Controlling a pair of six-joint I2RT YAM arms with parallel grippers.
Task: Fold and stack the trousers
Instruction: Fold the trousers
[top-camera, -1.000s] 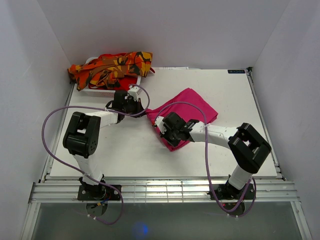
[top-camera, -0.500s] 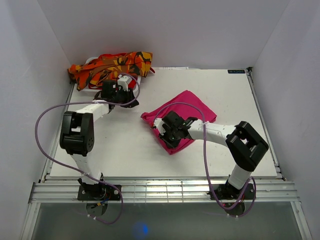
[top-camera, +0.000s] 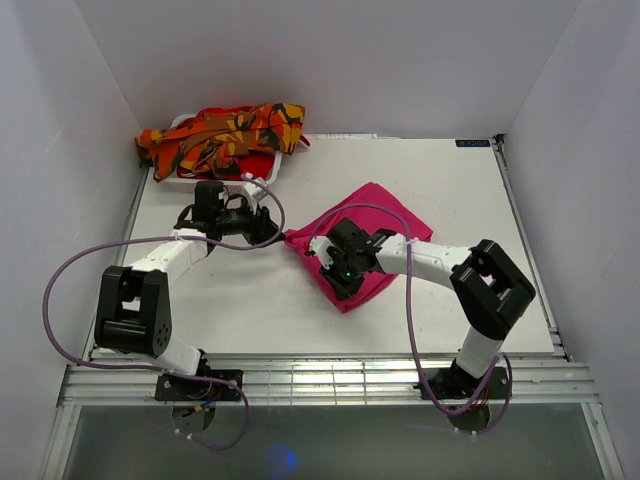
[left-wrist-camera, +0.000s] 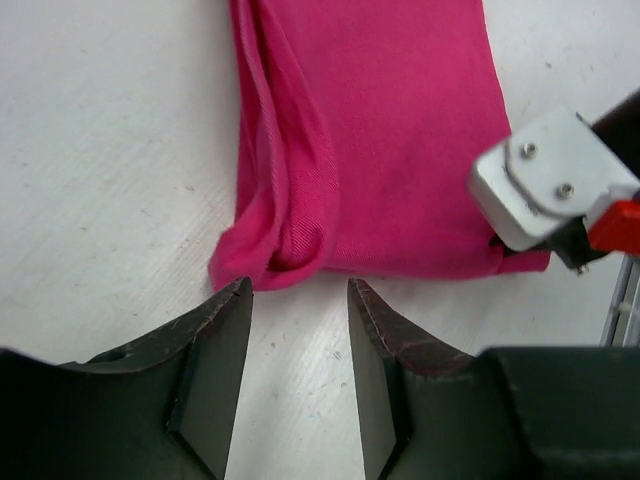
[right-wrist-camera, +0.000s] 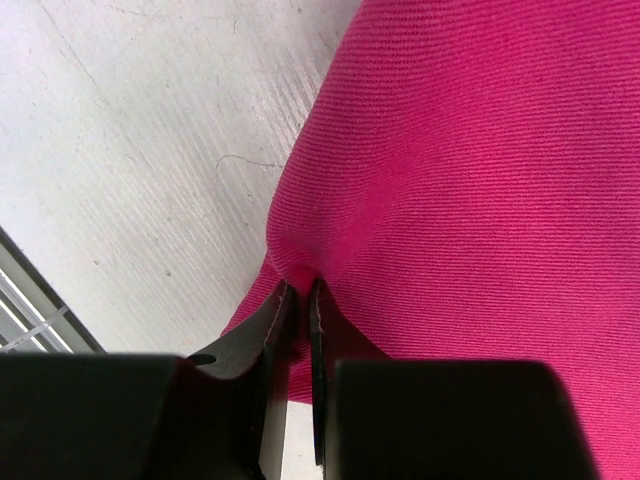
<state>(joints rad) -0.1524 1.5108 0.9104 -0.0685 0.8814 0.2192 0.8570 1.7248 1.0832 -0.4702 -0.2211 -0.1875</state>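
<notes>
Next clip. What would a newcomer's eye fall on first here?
The magenta-pink trousers lie folded mid-table, the right gripper pinching their near edge. At the far left corner, orange camouflage trousers spill over a white basket. The left gripper stands open just short of the pink cloth's bunched corner.

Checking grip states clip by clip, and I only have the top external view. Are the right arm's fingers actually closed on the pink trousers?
Observer: Yes. The right wrist view shows the right fingers pinched shut on an edge of the pink trousers.
Operator: And the left fingers?
Observer: Open and gripping nothing in the left wrist view; the trousers' bunched corner lies on the table just ahead of their tips.
</notes>
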